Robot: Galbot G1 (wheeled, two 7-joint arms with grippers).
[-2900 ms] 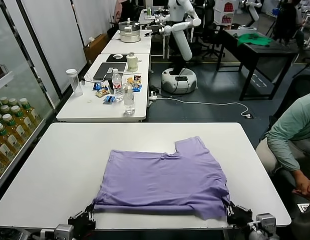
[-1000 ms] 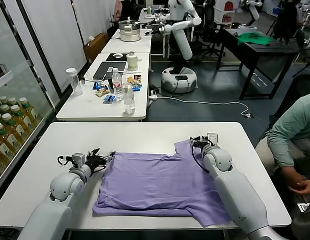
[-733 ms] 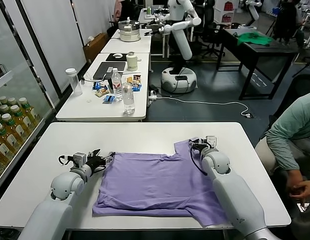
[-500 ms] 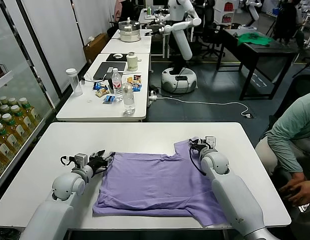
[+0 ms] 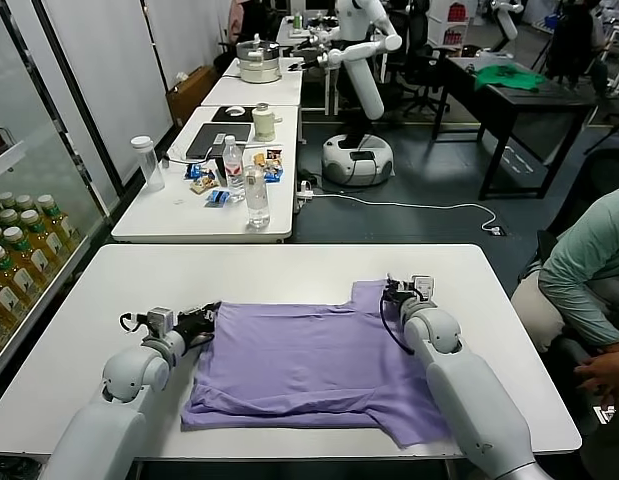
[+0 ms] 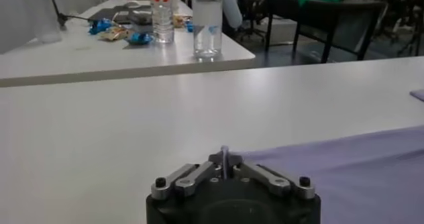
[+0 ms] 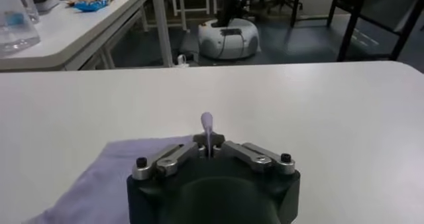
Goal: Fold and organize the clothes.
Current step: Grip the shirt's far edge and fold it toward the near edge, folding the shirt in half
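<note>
Lavender-purple short-sleeved cotton T-shirt (image 5: 324, 365) lies flat, plain side up, on the white rectangular bench (image 5: 109, 300). Left tool (image 5: 202, 320) is clamped on the shirt's far-left corner; a thin fold of purple fabric sits pinched between its closed fingers (image 6: 199, 172). Right tool (image 5: 397, 291) is clamped on the far-right sleeve edge, a fabric tip poking up between its fingers (image 7: 233, 150). The shirt spreads between the two tools and back toward the robot.

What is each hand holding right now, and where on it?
Both pinch the lavender cotton T-shirt: left hand its far left corner, right hand the far sleeve edge.
</note>
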